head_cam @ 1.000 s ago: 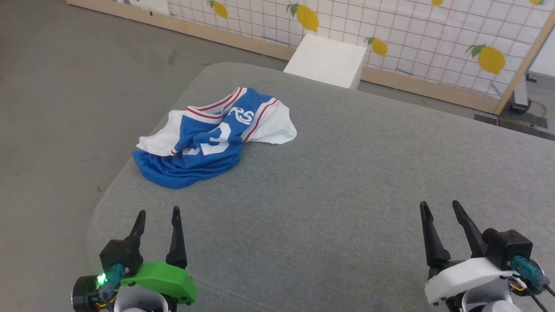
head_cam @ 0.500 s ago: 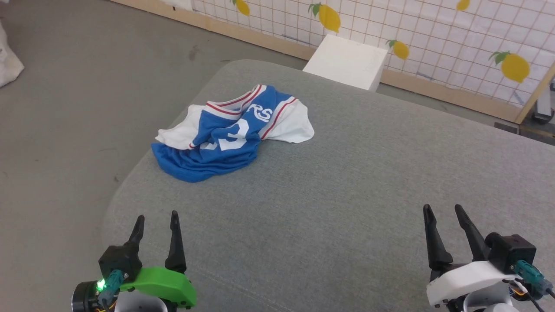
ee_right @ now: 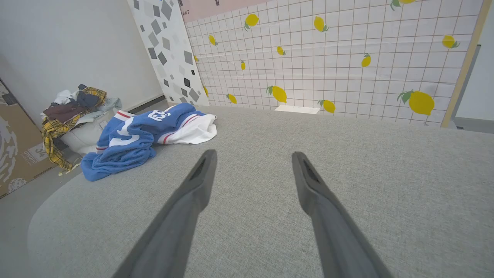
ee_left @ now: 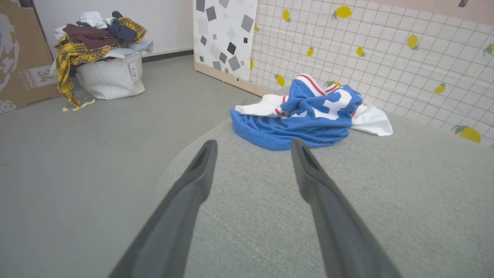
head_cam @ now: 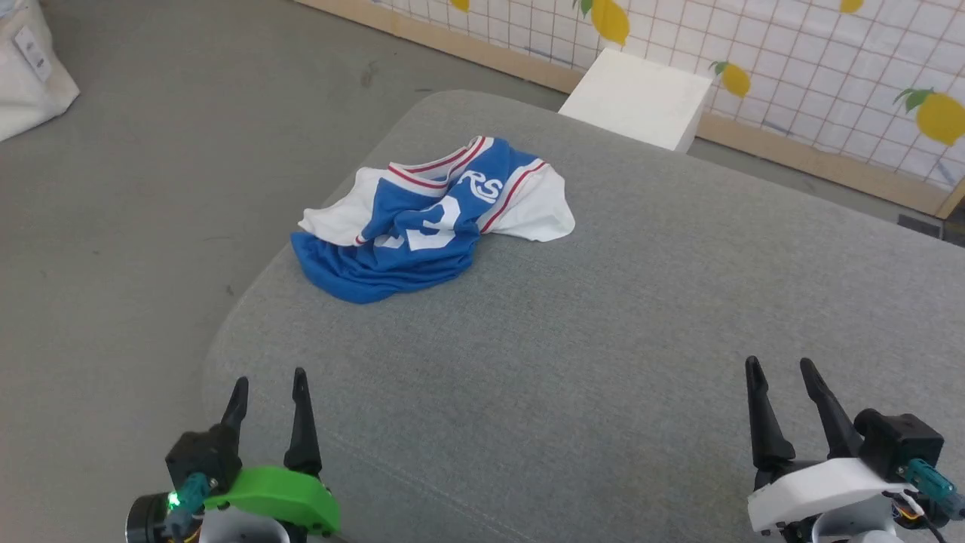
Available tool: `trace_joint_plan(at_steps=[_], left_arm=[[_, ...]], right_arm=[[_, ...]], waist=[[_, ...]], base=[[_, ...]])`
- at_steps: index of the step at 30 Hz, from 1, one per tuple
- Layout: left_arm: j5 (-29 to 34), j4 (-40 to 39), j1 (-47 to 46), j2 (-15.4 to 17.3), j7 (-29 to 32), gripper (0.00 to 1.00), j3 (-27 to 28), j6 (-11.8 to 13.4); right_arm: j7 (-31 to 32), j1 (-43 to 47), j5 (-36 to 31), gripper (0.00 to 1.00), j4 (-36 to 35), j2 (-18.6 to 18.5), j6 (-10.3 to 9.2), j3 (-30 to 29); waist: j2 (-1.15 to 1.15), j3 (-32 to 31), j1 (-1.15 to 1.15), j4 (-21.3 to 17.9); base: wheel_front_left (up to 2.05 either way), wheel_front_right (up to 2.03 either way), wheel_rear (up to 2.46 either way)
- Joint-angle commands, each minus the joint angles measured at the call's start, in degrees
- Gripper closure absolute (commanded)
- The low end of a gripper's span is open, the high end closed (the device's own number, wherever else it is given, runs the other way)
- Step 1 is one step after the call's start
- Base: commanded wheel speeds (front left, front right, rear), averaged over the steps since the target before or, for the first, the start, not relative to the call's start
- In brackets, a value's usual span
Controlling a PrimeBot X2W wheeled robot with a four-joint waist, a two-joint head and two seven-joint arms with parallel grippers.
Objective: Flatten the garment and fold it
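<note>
Tools: my left tool (head_cam: 270, 375) and right tool (head_cam: 779, 361) hover wide and empty over the near edge, as they did a second ago.
Bench: grey fabric-covered bench (head_cam: 565, 362) with a rounded corner, bare between tools and cloth.
Change: my head camera has swung and both tools have shifted slightly. The whole scene slid rightward in its view, and nothing on the bench moved.
Garment: crumpled royal-blue jersey T-shirt (head_cam: 422, 234) with white sleeves and red-and-white trim, heaped near the bench's far left corner, well apart from both tools.
Meaning: I judge flattening not begun. I seem to be lining up on the heap, with my left tool the closer one.
Writing: white "RS" on the jersey; the large white numeral below is creased, so I can't read it.
Beyond: white block (head_cam: 641, 98); lemon-print grid panel (head_cam: 829, 60); white laundry bag (ee_left: 112, 81); cardboard box (ee_left: 23, 58) showing "34", with the word beside it too small to read.
</note>
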Motion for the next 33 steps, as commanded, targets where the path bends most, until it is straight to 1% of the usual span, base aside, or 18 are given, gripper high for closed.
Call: trace_joint_plan(at_steps=[1, 4, 8, 12, 15, 19, 24, 28, 33], left_arm=[[-1.2, 0.5, -1.6, 0.0, -0.6, 0.00, 0.1, -0.6], [-3.0, 1.2, -4.8, 0.4, -0.9, 0.00, 0.8, -1.6], [-5.9, 3.1, -11.4, 1.5, -1.0, 0.00, 1.9, -3.5], [-8.4, 6.4, -19.9, 3.4, 0.0, 0.00, 2.4, -5.3], [-11.2, 10.9, -27.3, 4.8, 2.4, 0.00, 2.2, -6.8], [-14.5, 17.8, -36.1, 6.6, 6.8, 0.00, 1.6, -7.9], [-18.5, 26.9, -45.1, 8.0, 13.1, 0.00, 0.4, -8.5], [-20.7, 32.8, -49.8, 9.2, 19.1, 0.00, -1.1, -8.6], [-22.3, 38.1, -53.1, 10.0, 26.6, 0.00, -4.5, -8.7]], right_arm=[[-0.6, 0.2, 0.4, 0.00, 0.3, 0.0, -0.08, -0.3], [-1.0, -0.3, 0.1, 0.00, 0.6, 0.0, -0.08, -0.8], [-1.5, -1.2, -0.6, 0.00, 0.6, 0.0, -0.08, -1.5], [-1.9, -2.7, -1.8, 0.00, 0.8, 0.0, -0.08, -2.3], [-2.3, -3.7, -3.0, 0.00, 0.8, 0.0, -0.09, -3.0], [-1.8, -4.8, -4.8, 0.00, 0.0, 0.0, -0.09, -3.8], [-0.2, -5.6, -7.1, 0.00, -2.3, 0.0, -0.09, -4.8], [0.8, -5.5, -8.0, 0.00, -4.3, 0.0, -0.09, -5.7], [2.0, -4.5, -8.9, 0.00, -6.8, 0.0, -0.09, -6.7]], waist=[[0.00, 0.8, 0.00, 0.5], [0.00, 2.0, 0.00, 0.9], [0.00, 4.5, 0.00, 1.2], [0.00, 7.7, 0.00, 0.7], [0.00, 10.7, 0.00, 0.1], [0.00, 13.9, 0.00, -2.1], [0.00, 17.6, 0.00, -5.4], [0.00, 19.9, 0.00, -7.9], [0.00, 22.0, 0.00, -9.5]], base=[[0.00, 0.00, 0.00], [0.00, 0.00, 0.00], [0.00, 0.00, 0.00], [0.00, 0.00, 0.00], [0.00, 0.00, 0.00], [0.00, 0.00, 0.00], [0.00, 0.00, 0.00], [0.00, 0.00, 0.00], [0.00, 0.00, 0.00]])
